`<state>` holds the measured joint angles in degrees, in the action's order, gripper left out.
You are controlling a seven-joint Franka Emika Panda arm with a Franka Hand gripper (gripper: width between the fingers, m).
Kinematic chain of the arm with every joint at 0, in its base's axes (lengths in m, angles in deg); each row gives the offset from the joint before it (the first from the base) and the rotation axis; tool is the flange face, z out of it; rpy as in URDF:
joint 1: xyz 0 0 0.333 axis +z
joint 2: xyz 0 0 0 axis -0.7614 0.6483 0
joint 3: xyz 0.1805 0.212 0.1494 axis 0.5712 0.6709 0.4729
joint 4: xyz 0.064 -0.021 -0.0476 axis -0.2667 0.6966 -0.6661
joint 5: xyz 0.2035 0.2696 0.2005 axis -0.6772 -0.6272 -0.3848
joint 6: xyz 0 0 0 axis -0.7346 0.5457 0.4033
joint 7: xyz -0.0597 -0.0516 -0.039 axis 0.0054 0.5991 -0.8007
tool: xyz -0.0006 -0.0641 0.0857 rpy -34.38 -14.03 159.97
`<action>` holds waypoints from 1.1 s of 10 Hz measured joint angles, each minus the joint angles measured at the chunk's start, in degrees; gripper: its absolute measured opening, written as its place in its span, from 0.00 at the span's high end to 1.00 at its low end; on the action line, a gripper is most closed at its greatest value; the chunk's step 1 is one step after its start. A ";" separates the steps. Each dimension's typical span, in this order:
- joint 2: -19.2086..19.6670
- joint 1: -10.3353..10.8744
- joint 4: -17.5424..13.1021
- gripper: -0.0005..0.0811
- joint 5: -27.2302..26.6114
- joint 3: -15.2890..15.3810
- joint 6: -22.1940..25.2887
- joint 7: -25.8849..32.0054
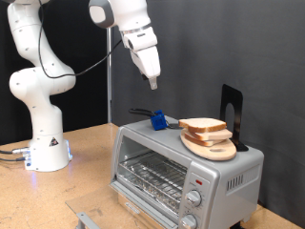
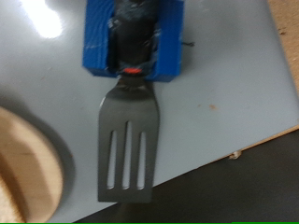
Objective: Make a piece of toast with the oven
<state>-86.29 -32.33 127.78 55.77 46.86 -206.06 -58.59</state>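
Note:
The silver-grey oven stands at the exterior view's lower right, and its wire rack shows in its front. On its roof lies a round wooden board bearing a stack of bread slices. Beside it, toward the exterior view's left, a blue holder keeps a black slotted spatula. My gripper hangs in the air above the blue holder, apart from it, with nothing seen between its fingers. The wrist view looks down on the spatula and the board's edge; no fingers show there.
A black upright stand rises behind the board on the oven's roof. Round knobs sit on the oven's right panel. A grey bar lies low in front of the oven. The arm's white base stands at the exterior view's left on the wooden table.

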 joint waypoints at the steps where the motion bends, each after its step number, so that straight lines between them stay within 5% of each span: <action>1: 0.21 0.00 0.73 0.01 0.00 0.41 -1.77 -0.11; 11: 3.79 0.00 7.52 0.01 0.00 3.57 -12.73 -1.72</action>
<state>-82.50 -32.33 135.30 55.77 50.43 -218.79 -60.31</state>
